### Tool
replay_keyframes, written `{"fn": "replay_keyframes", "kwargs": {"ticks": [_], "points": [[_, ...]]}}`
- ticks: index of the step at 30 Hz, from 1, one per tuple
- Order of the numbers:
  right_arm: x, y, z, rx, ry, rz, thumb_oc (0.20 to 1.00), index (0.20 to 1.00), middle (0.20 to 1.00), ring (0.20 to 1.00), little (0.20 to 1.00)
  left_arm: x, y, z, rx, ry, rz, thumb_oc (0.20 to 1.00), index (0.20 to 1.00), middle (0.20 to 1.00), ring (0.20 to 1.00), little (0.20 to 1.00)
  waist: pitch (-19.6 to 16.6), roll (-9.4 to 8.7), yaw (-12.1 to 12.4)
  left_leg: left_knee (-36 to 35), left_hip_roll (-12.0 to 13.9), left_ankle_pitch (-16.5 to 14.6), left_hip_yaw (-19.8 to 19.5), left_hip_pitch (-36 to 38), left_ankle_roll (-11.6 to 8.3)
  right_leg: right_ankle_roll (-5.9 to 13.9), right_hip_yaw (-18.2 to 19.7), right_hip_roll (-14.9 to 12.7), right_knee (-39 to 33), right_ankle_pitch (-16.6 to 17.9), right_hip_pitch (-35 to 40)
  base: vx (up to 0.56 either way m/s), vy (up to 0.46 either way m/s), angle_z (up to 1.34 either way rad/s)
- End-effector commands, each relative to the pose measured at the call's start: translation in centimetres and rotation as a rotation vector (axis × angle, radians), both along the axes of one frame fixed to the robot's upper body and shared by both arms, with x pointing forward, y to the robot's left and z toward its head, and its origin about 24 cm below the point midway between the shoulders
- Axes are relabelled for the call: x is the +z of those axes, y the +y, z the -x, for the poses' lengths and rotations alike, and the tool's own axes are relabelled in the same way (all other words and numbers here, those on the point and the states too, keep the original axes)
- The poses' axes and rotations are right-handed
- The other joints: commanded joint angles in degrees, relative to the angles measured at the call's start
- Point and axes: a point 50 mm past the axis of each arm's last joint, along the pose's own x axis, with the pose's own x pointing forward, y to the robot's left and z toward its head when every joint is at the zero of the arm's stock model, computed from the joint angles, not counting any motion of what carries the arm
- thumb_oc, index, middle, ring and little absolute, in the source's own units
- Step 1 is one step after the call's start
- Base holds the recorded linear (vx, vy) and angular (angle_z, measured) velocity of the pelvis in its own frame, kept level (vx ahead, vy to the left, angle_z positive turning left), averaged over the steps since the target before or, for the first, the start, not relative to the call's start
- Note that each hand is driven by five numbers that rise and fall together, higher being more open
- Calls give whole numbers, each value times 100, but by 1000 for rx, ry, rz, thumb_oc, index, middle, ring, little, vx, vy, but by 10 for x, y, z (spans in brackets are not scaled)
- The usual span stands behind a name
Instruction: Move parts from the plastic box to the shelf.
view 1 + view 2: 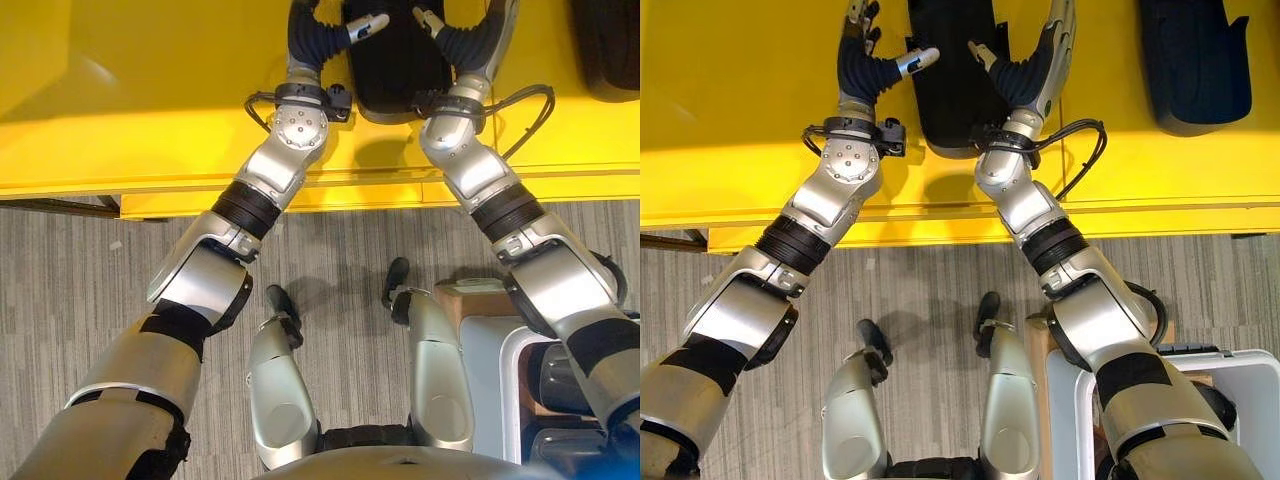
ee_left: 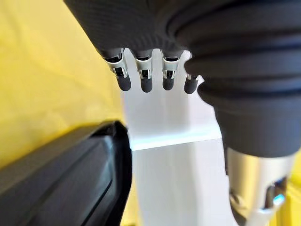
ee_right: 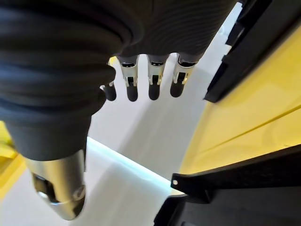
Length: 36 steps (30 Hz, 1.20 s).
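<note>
A long black moulded part point(image 1: 952, 75) lies on the yellow shelf point(image 1: 735, 100), straight ahead of me. My left hand point(image 1: 862, 62) is at its left side and my right hand point(image 1: 1032, 68) at its right side, each thumb pointing in at the part's edge. Both hands are open, and their fingers point(image 2: 146, 81) point(image 3: 153, 82) reach straight out with nothing curled round. The left wrist view has the part point(image 2: 70, 179) lying beside that hand. Past the right hand's fingers the right wrist view takes in black parts point(image 3: 254, 52).
A second black part point(image 1: 1195, 65) lies on the shelf further right. The pale plastic box point(image 1: 1240, 368) stands on the floor at my lower right, with dark parts inside. The shelf's front edge point(image 1: 940, 225) runs across above grey carpet point(image 1: 930, 280).
</note>
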Motion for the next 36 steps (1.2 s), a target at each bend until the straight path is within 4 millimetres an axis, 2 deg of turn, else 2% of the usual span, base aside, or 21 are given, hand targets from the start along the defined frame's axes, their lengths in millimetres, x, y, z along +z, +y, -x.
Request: {"fn": "replay_keyframes", "kwargs": {"ticks": [1, 2, 5, 8, 9, 13, 14, 15, 17, 19, 20, 21, 24, 26, 29, 33, 36], "points": [[25, 16, 13, 106, -156, 17, 1000, 1000, 1000, 1000, 1000, 30, -7, 25, -45, -245, 43, 1000, 1000, 1000, 1000, 1000, -348, 85, 74, -617, -275, 222, 74, -117, -51, 660, 440, 300, 189, -805, 266, -75, -29, 0], [25, 16, 14, 116, -159, 15, 1000, 1000, 1000, 1000, 1000, 31, -6, 26, -43, -256, 46, 1000, 1000, 1000, 1000, 1000, -336, 100, 88, -657, -238, 348, 129, -155, 15, 599, 410, 340, 152, -690, 223, -69, -31, -1], [23, 9, 25, 190, -212, 22, 1000, 1000, 1000, 1000, 1000, 31, 12, 37, -32, -335, 35, 1000, 1000, 1000, 1000, 1000, -413, 92, 122, -705, -322, 331, 46, -82, 17, 617, 411, 382, 128, -725, 305, -2, -17, -1], [-1, 1, 54, 236, -242, 101, 1000, 1000, 1000, 1000, 1000, 3, 45, 56, -9, -347, 50, 1000, 1000, 1000, 1000, 1000, -485, 88, 100, -755, -401, 266, -12, 78, 54, 650, 435, 401, 102, -799, 437, 43, 14, -2], [-4, 1, 56, 235, -239, 114, 1000, 1000, 1000, 1000, 1000, -1, 46, 57, -6, -343, 49, 1000, 1000, 1000, 1000, 1000, -507, 88, 92, -769, -406, 268, -13, 98, 57, 653, 438, 403, 93, -799, 452, 46, 45, -3], [-40, -32, 96, 306, -199, 199, 1000, 1000, 1000, 1000, 1000, -45, 83, 98, -10, -334, 66, 1000, 1000, 1000, 1000, 1000, -613, 93, 38, -797, -452, 134, 10, 346, 141, 729, 433, 341, -4, -851, 689, 17, 39, -1], [-54, -38, 107, 315, -171, 244, 1000, 1000, 1000, 1000, 1000, -62, 90, 107, -18, -286, 59, 1000, 1000, 1000, 1000, 1000, -685, 101, 16, -810, -475, 107, 11, 430, 150, 760, 448, 348, -34, -864, 776, 20, 31, -10], [-57, -40, 109, 315, -167, 249, 1000, 1000, 1000, 1000, 1000, -65, 92, 108, -18, -278, 59, 1000, 1000, 1000, 1000, 1000, -697, 103, 10, -816, -478, 101, 17, 450, 154, 763, 446, 349, -47, -864, 796, 37, 41, -10], [-85, -61, 137, 323, -87, 335, 1000, 1000, 1000, 1000, 1000, -94, 112, 131, 21, -188, 43, 1000, 1000, 1000, 1000, 1000, -783, 97, -58, -866, -511, 30, 108, 696, 214, 783, 437, 365, -248, -844, 1067, 33, 42, -5], [-95, -70, 147, 320, -54, 370, 1000, 1000, 1000, 1000, 1000, -104, 122, 141, 39, -150, 44, 1000, 1000, 1000, 1000, 1000, -836, 99, -82, -894, -514, 17, 152, 788, 224, 788, 440, 384, -347, -831, 1180, 14, 41, -6], [-100, -81, 159, 321, -22, 420, 1000, 1000, 1000, 1000, 1000, -115, 136, 153, 62, -105, 52, 1000, 1000, 1000, 1000, 1000, -887, 94, -113, -930, -518, 12, 200, 890, 226, 782, 454, 398, -451, -823, 1301, 6, 44, -14], [-101, -82, 161, 323, -18, 423, 1000, 1000, 1000, 1000, 1000, -117, 138, 155, 62, -99, 53, 1000, 1000, 1000, 1000, 1000, -902, 95, -114, -939, -517, 13, 208, 909, 225, 782, 456, 401, -468, -820, 1323, 5, 45, -13], [-106, -96, 176, 371, 40, 553, 1000, 1000, 1000, 1000, 1000, -130, 162, 175, 133, -53, 86, 1000, 1000, 1000, 1000, 1000, -984, 59, -125, -1006, -515, 18, 258, 1070, 225, 759, 471, 414, -639, -832, 1549, -14, 22, -14], [-108, -98, 177, 379, 91, 629, 1000, 1000, 1000, 1000, 1000, -132, 168, 179, 147, -43, 99, 1000, 1000, 1000, 1000, 1000, -1009, 38, -101, -1021, -517, 25, 243, 1123, 222, 754, 475, 424, -740, -819, 1658, -25, -9, -10], [-112, -98, 170, 373, 164, 749, 1000, 1000, 1000, 1000, 1000, -132, 167, 177, 124, -27, 81, 1000, 1000, 1000, 1000, 1000, -1039, 6, -40, -1036, -487, 60, 217, 1161, 207, 740, 443, 447, -871, -803, 1794, -41, -38, 0], [-113, -94, 147, 281, 236, 1100, 1000, 1000, 1000, 1000, 1000, -126, 155, 166, 53, -43, -11, 1000, 1000, 1000, 1000, 1000, -1063, -25, 148, -1047, -454, 112, 147, 1176, 179, 756, 356, 465, -1022, -748, 1952, -51, -75, 1], [-110, -97, 133, 244, 252, 1155, 1000, 1000, 1000, 1000, 1000, -123, 153, 162, 52, -46, -42, 1000, 1000, 1000, 1000, 1000, -1089, -50, 242, -1066, -431, 143, 125, 1202, 160, 764, 292, 459, -1098, -721, 2039, -13, -67, 6]]}}
